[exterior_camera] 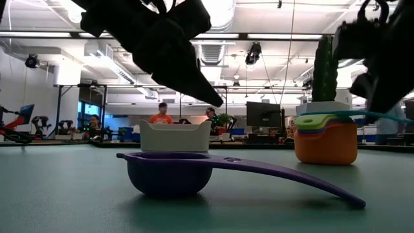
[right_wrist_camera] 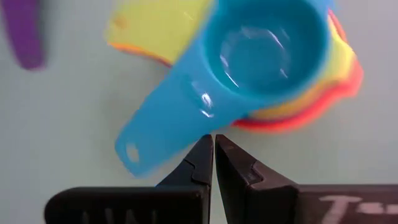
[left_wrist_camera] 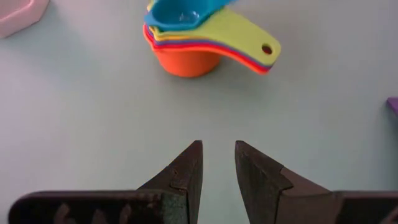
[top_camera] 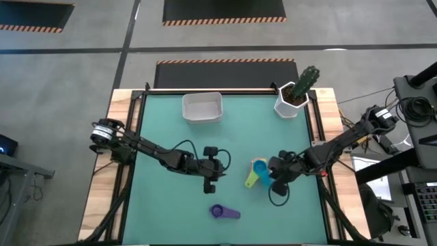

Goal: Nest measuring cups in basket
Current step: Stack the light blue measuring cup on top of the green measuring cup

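Several measuring cups stand nested in a stack (top_camera: 258,171) on the green table, orange at the bottom (left_wrist_camera: 186,59) and a blue cup (right_wrist_camera: 267,46) on top. A purple cup (top_camera: 220,212) sits alone on its bowl near the front edge, its handle tip on the table (exterior_camera: 352,200). The white basket (top_camera: 202,107) stands at the far edge. My left gripper (top_camera: 222,171) hovers left of the stack, slightly open and empty (left_wrist_camera: 217,152). My right gripper (top_camera: 273,172) is shut (right_wrist_camera: 213,140), right of the stack at the blue cup's handle (right_wrist_camera: 180,118). My right gripper's shut fingertips (right_wrist_camera: 202,149) stand at the edge of the blue cup's handle (right_wrist_camera: 186,124), coming from the table's right side. I cannot tell whether they touch it. The blue cup rests on top of the stack.
A white faceted pot with a green cactus (top_camera: 295,96) stands at the far right corner. A dark cable loop (top_camera: 276,195) hangs below my right wrist. Bare table lies between the basket and the stack. People show in the room behind (exterior_camera: 160,115).
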